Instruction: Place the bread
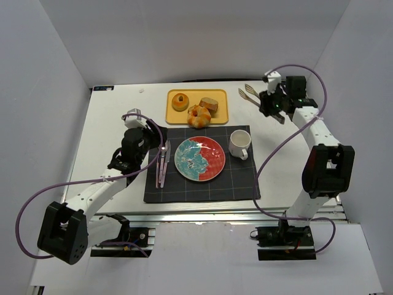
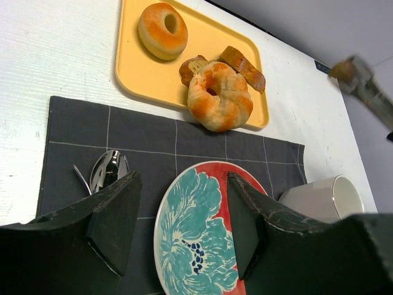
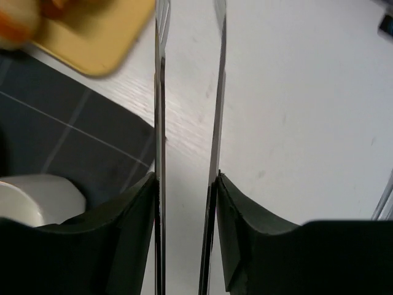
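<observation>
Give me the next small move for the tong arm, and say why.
Probably swing the right gripper, shut on the tongs, leftward to the bread on the yellow tray: the tong tips sit off the tray's right side, and the plate holds no bread.

The right pincer (image 1: 268, 103) holds a pair of metal tongs (image 1: 250, 92) above the white surface (image 1: 116, 110). To its left, well apart, is a yellow rectangular tray (image 1: 221, 118) bearing a golden glazed knotted roll (image 1: 199, 116) and tan loaf slices (image 1: 209, 104). The left pincer (image 1: 146, 126) hovers beside a dark grid-lined placemat (image 1: 239, 184), with the tray just beyond it to its right.
</observation>
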`<state>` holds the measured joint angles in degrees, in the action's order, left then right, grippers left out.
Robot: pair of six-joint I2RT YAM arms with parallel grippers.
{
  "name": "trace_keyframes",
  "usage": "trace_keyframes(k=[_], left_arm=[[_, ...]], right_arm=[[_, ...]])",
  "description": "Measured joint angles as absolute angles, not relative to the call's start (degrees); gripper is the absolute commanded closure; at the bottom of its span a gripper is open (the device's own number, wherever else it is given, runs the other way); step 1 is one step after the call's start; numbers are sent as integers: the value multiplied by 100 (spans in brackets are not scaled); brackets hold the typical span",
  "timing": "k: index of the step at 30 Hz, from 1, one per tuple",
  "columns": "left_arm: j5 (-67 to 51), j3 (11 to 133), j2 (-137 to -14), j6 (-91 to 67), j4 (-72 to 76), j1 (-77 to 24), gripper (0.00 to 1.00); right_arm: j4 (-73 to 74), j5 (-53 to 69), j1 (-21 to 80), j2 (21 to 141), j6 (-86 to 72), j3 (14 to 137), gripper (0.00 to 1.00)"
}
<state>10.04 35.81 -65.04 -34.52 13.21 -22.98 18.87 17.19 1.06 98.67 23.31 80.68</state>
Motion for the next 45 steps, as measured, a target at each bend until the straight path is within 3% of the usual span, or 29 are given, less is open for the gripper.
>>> trace_keyframes(k=[15, 27, 45], left_arm=[[1118, 3527, -6224, -3452, 1302, -2298, 32], [1164, 3483, -6156, -3450, 1247, -2298, 31], [1162, 3483, -6265, -3439, 1245, -2298, 31]], right_arm=[[2912, 1765, 1776, 11375, 3686, 10409, 54], [3262, 1376, 1811, 11100, 4899, 10038, 53], [3245, 1164, 1817, 11115, 5186, 9950, 49]])
